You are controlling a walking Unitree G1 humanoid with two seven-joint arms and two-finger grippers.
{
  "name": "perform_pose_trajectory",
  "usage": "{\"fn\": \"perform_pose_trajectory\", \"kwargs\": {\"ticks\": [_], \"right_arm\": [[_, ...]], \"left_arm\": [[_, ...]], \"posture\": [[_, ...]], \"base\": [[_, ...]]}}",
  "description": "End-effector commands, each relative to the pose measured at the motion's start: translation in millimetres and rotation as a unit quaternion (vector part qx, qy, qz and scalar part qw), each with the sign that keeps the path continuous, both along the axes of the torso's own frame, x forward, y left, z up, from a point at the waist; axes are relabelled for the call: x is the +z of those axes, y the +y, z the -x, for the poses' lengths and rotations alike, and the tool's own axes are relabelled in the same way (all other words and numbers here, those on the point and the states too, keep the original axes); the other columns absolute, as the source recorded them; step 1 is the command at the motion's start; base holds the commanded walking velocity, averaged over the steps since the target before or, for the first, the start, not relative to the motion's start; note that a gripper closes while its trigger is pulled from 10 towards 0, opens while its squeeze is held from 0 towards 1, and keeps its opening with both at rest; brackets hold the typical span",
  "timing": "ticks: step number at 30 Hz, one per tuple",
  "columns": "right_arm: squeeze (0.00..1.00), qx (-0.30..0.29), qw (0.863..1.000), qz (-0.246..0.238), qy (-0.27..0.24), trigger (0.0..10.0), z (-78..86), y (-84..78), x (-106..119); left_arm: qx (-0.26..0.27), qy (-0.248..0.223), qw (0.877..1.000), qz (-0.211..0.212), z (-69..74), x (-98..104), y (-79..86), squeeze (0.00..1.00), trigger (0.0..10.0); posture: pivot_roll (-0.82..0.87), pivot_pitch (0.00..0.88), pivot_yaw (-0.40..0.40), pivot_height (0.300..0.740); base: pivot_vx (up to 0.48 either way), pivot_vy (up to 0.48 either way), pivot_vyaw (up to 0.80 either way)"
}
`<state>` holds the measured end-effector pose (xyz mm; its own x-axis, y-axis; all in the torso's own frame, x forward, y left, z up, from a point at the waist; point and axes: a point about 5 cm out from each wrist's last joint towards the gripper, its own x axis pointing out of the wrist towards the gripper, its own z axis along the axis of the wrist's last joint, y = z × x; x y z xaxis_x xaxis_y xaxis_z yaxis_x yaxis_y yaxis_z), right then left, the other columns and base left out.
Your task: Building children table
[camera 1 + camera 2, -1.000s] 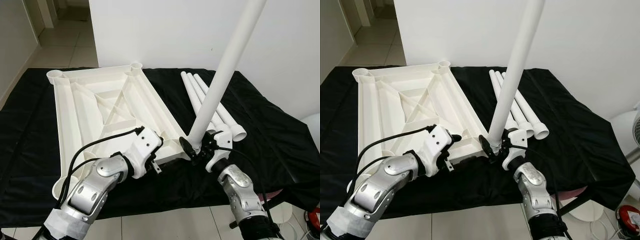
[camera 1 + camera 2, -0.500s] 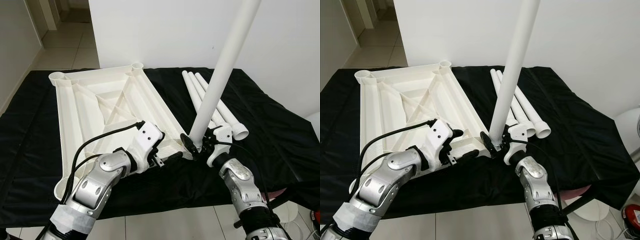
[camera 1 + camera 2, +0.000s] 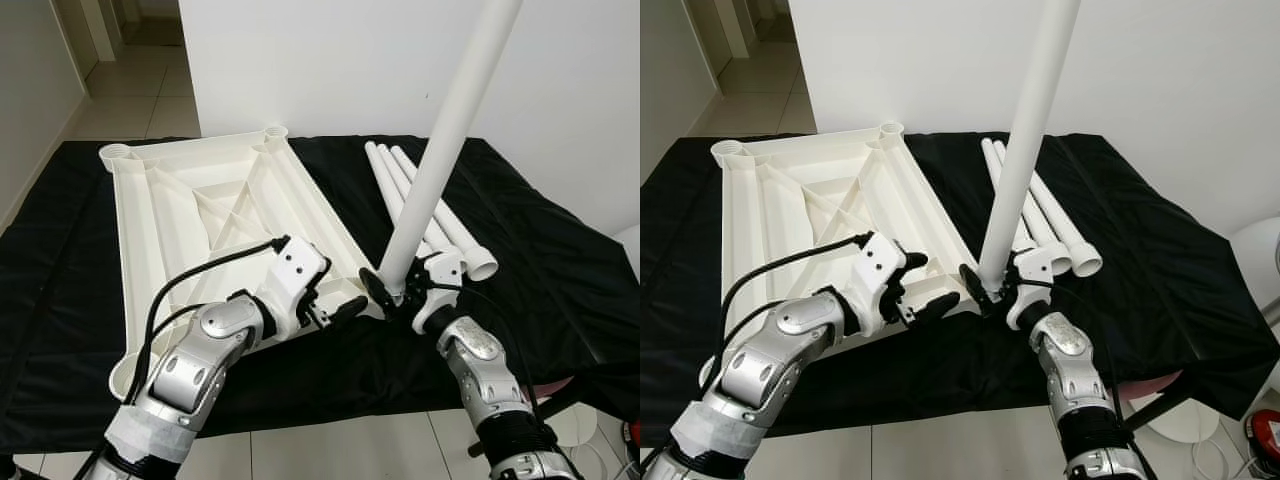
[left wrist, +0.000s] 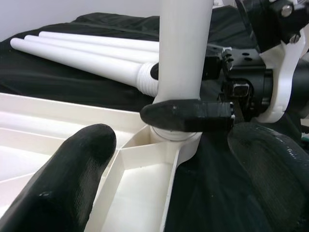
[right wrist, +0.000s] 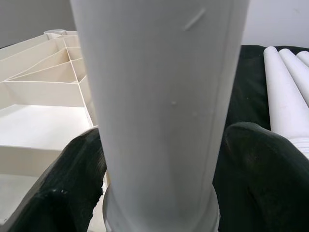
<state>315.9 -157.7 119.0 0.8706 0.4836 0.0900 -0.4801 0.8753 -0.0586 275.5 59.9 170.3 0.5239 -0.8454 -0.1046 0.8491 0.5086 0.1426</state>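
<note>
White plastic: the table top is lying upside down on the black cloth, so its ribs are facing up.
Corner sockets: two round ones are showing at the far end, and one more is sitting at the near right corner under the standing leg.
Standing leg: a long white tube is standing up, leaning a little to the right, with its bottom end sitting in the near right corner socket.
Right gripper: its two black fingers are squeezing the standing leg low down, one on each side, just above the socket.
Right wrist view: the standing leg is sitting between the two black fingers, touching both.
Left gripper: it is hovering at the near edge of the table top, just beside the corner with the standing leg. Its fingers are spread apart and holding nothing.
Spare legs: three more white tubes are lying side by side on the cloth, to the right of the table top, behind the standing leg.
Wall: white, behind the cloth.
Floor: pale tiles at the far left.
</note>
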Motion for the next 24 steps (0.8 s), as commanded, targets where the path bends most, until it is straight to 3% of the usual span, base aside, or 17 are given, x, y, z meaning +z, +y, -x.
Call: {"fn": "perform_pose_trajectory", "kwargs": {"ticks": [1,8,24], "right_arm": [[0.0,0.006,1.0,0.015,-0.007,10.0,-2.1,-2.2,3],[0.0,0.037,0.999,0.036,-0.008,10.0,-5.0,-1.9,7],[0.0,0.094,0.993,0.065,-0.012,10.0,-13.3,6.4,17]], "left_arm": [[0.038,0.0,0.999,-0.006,-4.5,-2,2.5,0.0,10.0],[0.011,0.005,1.0,-0.014,1.1,-5,-2.3,0.0,10.0],[0.015,-0.006,1.0,0.0,-1.4,0,-7.2,0.0,10.0]], "posture": [[-0.06,0.0,-0.005,0.74],[-0.06,0.0,-0.007,0.74],[-0.06,0.0,-0.04,0.74]], "base": [[0.0,0.0,0.0],[0.0,0.0,0.0],[0.0,0.0,0.0]]}}
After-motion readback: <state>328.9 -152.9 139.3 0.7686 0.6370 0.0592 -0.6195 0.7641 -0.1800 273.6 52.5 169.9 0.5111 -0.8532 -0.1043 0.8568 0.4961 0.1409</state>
